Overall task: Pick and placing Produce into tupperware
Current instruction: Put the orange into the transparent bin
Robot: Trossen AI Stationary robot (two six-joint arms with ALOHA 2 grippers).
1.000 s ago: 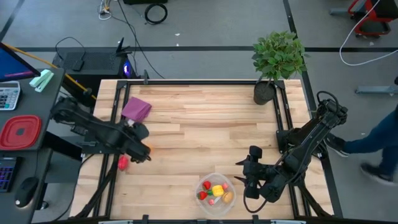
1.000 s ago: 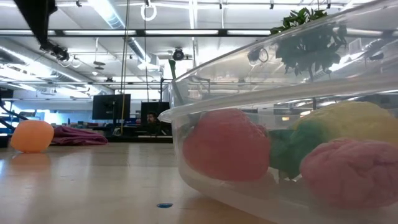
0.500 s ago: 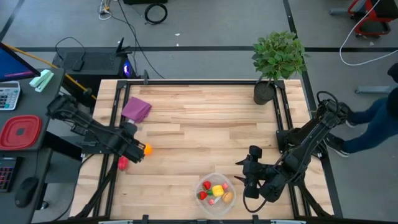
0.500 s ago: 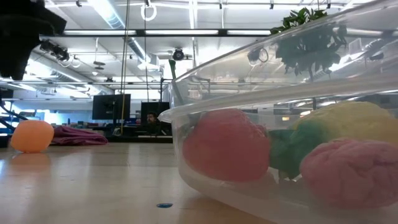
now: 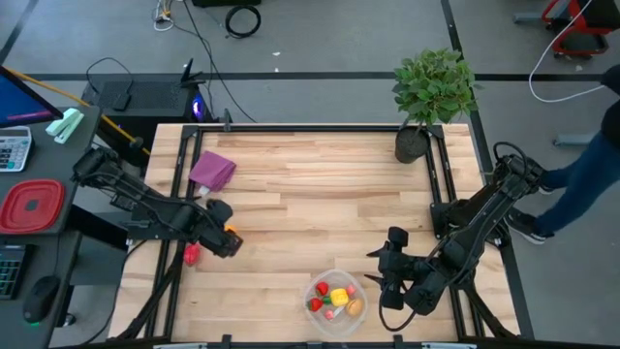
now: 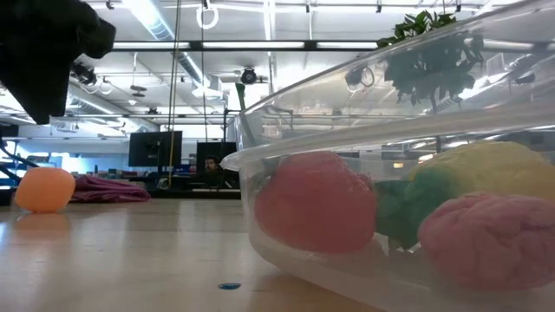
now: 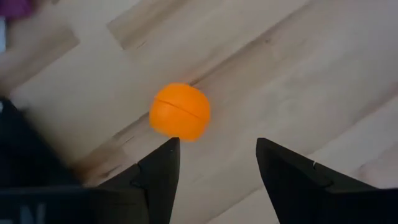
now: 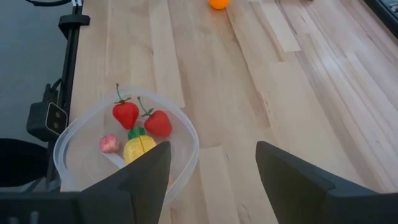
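An orange ball-shaped produce piece rests on the wood table; it also shows in the high view and the low view. My left gripper is open just short of it, touching nothing. A red produce piece lies near the table's left edge. The round clear tupperware stands near the table's near edge, holding red, yellow, pink and tan pieces. My right gripper waits open to the tub's right.
A purple folded cloth lies at the table's far left, and a potted plant stands at its far right corner. A red lidded container sits on the side desk to the left. A person's leg shows beyond the right edge.
My left gripper has come down toward the orange piece, and its arm now fills more of the low view's upper left. The orange piece has stayed in place. The person at the right has walked farther along.
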